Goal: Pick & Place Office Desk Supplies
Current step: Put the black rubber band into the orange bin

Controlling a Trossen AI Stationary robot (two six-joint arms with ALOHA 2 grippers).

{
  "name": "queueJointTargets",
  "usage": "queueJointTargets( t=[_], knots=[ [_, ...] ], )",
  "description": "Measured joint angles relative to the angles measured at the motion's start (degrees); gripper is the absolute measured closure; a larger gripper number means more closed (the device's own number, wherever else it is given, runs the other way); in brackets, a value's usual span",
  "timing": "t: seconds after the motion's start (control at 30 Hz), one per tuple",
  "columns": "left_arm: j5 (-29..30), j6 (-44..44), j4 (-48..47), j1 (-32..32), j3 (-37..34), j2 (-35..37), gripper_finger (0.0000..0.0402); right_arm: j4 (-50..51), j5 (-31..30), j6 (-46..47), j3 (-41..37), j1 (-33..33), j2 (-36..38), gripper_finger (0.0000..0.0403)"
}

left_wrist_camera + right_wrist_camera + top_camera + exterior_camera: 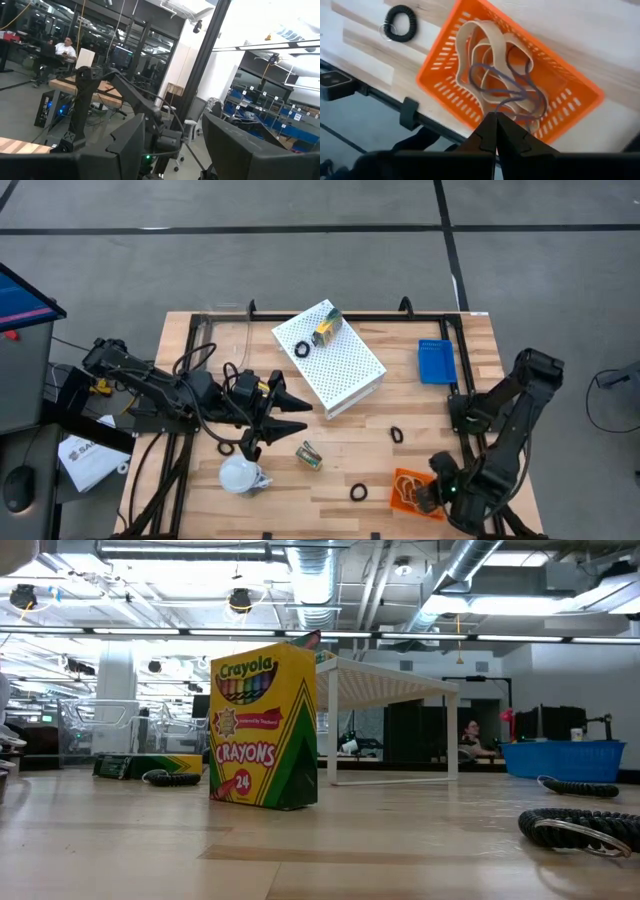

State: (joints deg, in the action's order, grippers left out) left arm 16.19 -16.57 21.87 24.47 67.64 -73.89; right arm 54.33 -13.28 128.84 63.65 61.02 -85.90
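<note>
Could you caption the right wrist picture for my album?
Shut right gripper above an orange basket of rubber bands, black ring nearby.

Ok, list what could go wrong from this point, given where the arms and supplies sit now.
1. The left gripper, open and empty, hovers much higher than the white perforated box; a swing lower down could knock off the crayon box and black ring resting on top.
2. The right gripper is shut above the orange basket of rubber bands; descending shut, it would likely push rather than grasp.
3. That basket sits at the table edge and might slide off.
</note>
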Motion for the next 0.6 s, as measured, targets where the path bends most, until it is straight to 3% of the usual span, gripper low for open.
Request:
queueJointTargets(
  t=[0.37,0.6],
  knots=[
    [0.02,-0.32,0.03,0.0,0.0,0.0,0.0211,-10.3,3.54,0.2,-1.31,-1.57,-10.3,0.0403],
    [0.02,-0.38,0.2,0.0,0.0,0.0,0.0211,-6.55,0.08,-0.21,-1.13,-3.12,-8.64,0.038]
  ],
)
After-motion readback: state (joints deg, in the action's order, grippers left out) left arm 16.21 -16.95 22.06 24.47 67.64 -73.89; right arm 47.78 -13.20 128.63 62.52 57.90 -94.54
